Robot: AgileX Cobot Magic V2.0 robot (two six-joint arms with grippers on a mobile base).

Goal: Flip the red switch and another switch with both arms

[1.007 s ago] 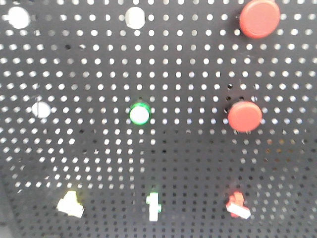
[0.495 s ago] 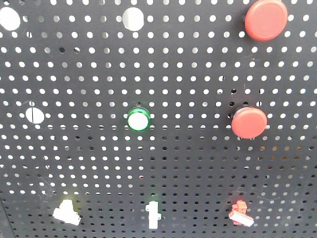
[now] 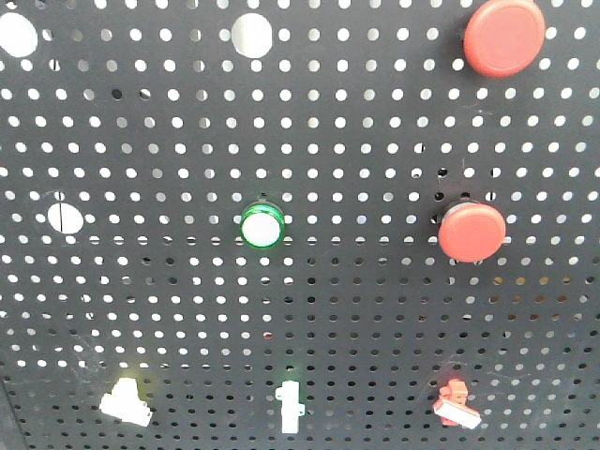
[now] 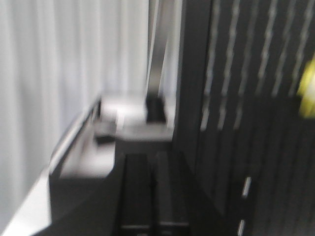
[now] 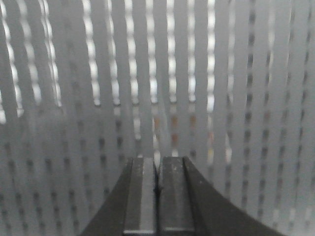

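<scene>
Pegboard [image 3: 367,161]: red switch [image 3: 456,404] low right; left tool [image 4: 152,164], right tool [image 5: 157,166] closed.

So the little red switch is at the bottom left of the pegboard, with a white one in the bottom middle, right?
Not quite. The front-facing view shows the red switch at the bottom right of the pegboard, not the left. The white switch is indeed in the bottom middle.

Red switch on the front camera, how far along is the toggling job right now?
Done: nothing that shows; no gripper is near the red switch in the front view. In hand: the left gripper and right gripper, both shut, are by the pegboard in blurred wrist views. Remaining: toggling the red switch and one other, such as the white switch at bottom centre.
</scene>
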